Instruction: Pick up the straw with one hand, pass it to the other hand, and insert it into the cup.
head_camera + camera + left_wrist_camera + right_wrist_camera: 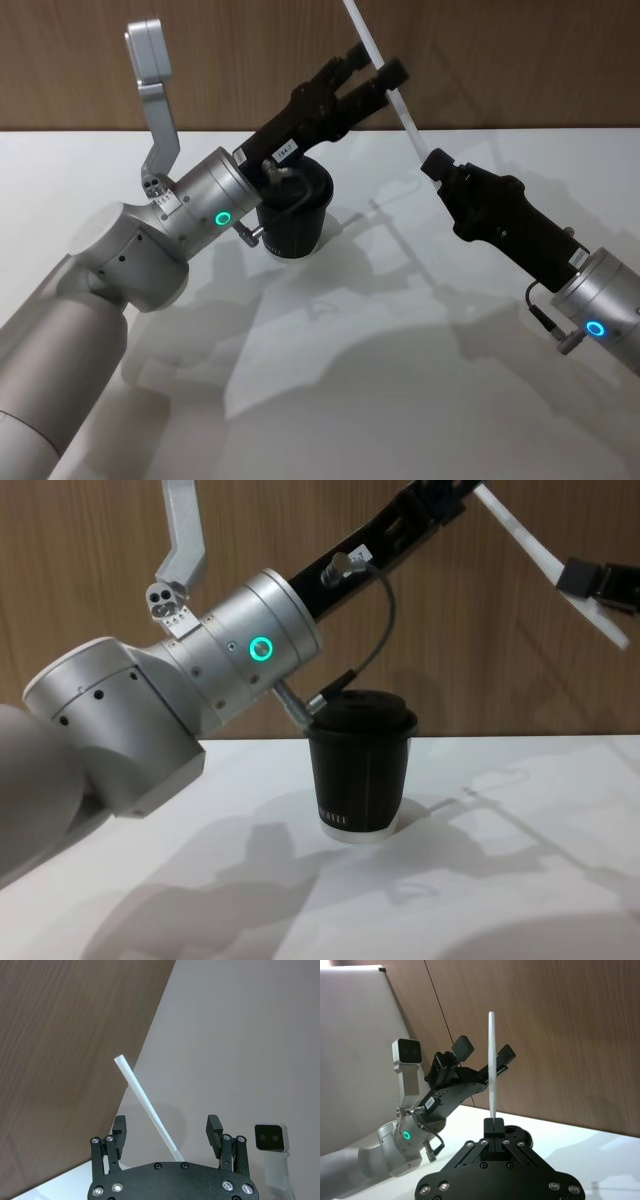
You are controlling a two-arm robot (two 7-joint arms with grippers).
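1. Closest is the big silver left arm, reaching up past the black cup.
2. High in the air, the left claw has its fingers apart, one on each side of the straw, with a gap on both sides.
3. Off to the right, the right claw pinches the straw's low end tight, and the straw leans up toward the wood wall.
4. On the white table, the cup stands near the back edge, with lots of bare table in front.
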